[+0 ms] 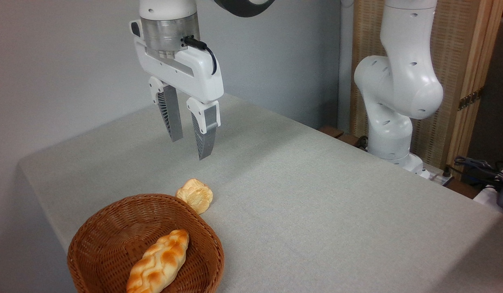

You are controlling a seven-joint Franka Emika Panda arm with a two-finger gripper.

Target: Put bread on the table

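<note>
Pincer (190, 138) upper left of frame, fingers apart, empty, above tabletop (316, 195). Bread (158, 262) lies in basket (92, 232), lower left. Small bun (195, 195) on tabletop, touching basket rim.

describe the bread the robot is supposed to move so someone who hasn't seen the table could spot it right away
Find the brown wicker basket at the table's near left edge. The braided loaf lies inside it: long, glossy golden-orange with pointed ends, unlike the small pale round bun sitting outside the rim.
</note>
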